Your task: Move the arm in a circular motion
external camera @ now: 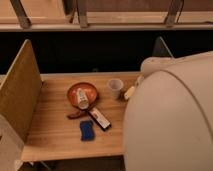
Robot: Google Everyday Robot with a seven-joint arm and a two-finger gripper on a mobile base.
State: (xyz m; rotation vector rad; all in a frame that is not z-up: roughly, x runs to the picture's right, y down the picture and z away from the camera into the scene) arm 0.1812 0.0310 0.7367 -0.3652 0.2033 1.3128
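While one arm [170, 120] looms large, gripper [131, 92] perhaps beside one cup [115, 87]
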